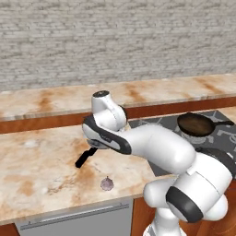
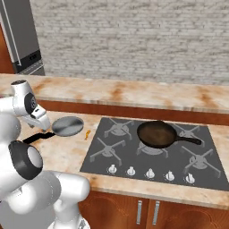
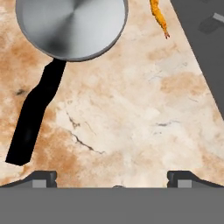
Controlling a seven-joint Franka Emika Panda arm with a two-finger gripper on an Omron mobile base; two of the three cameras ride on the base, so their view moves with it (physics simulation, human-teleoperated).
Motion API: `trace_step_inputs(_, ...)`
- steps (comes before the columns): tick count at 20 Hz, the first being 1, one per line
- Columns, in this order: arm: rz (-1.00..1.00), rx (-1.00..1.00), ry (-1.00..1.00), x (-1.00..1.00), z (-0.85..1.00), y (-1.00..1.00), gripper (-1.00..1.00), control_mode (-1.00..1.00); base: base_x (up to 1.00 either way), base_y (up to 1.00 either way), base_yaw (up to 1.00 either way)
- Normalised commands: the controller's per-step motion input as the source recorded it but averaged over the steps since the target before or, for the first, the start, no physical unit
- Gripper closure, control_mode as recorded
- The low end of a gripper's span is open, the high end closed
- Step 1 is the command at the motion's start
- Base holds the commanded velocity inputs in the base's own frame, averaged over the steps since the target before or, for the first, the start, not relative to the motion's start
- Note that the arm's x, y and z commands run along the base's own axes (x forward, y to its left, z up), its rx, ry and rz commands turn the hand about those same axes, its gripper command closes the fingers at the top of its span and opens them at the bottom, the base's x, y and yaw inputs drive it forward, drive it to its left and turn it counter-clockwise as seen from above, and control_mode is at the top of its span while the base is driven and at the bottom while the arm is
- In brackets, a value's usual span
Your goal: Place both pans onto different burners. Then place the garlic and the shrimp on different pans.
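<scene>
The silvery steel pan (image 2: 68, 126) lies on the counter left of the cooktop, its black handle (image 3: 37, 113) pointing toward me. In the hand view the steel pan (image 3: 72, 26) is at the top, and my gripper (image 3: 113, 180) hangs open above bare counter beside the handle, holding nothing. The orange shrimp (image 2: 87, 133) lies between that pan and the cooktop; the hand view shows the shrimp (image 3: 159, 17) at upper right. The dark pan (image 2: 155, 134) sits on the middle burner. The garlic (image 1: 107, 184) rests near the counter's front edge.
The dark grey cooktop (image 2: 134, 159) has four bare burners and white knobs along its front. A raised back ledge (image 2: 134, 94) runs under the brick wall. A steel fridge (image 2: 20, 36) stands at far left. My own arm hides the steel pan's bowl in the left base view.
</scene>
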Motion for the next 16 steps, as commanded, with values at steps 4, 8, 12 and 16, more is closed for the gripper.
trace_step_inputs(4,-0.09,0.01,0.00,0.13,-0.09,0.51,-1.00,-1.00,0.00,0.00,0.00)
trace_step_inputs(8,-0.06,0.01,0.00,0.04,-0.15,0.46,-1.00,-1.00,0.00,0.00,0.00)
trace_step_inputs(12,-0.03,0.00,0.00,0.14,-0.24,0.32,-1.00,-1.00,0.00,0.00,0.00)
trace_step_inputs(16,-0.01,0.00,0.00,0.26,-0.18,0.26,-1.00,-1.00,0.00,0.00,0.00)
